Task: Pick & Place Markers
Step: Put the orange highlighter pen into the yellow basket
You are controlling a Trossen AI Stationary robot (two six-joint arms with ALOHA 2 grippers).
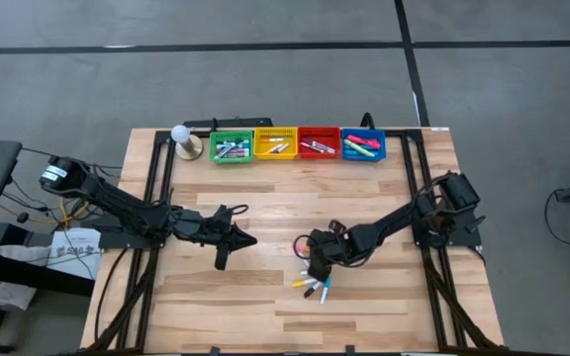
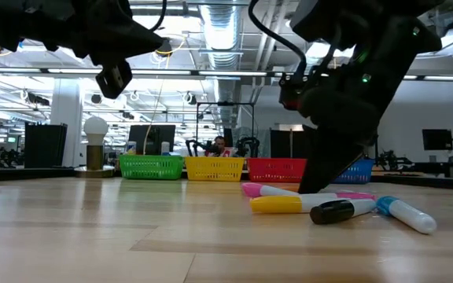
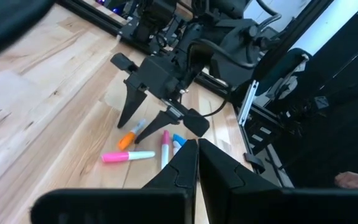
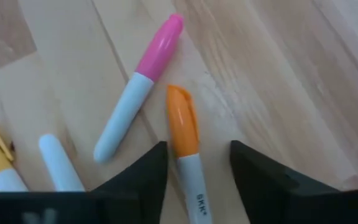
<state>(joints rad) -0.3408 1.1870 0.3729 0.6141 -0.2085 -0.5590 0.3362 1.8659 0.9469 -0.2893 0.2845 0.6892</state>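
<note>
The right claw [image 4: 194, 165] stands about half open, low over the desk [image 1: 265, 316], its fingers either side of an orange-capped marker [image 4: 185, 140] that lies flat between them; whether they touch it is hard to tell. A pink-capped marker [image 4: 138, 87] lies just beside. The high view shows the four bins [image 1: 298, 144] along the far edge, with markers inside, and the left claw [image 1: 224, 259] hanging shut, well apart from the small marker cluster [image 1: 314, 287]
</note>
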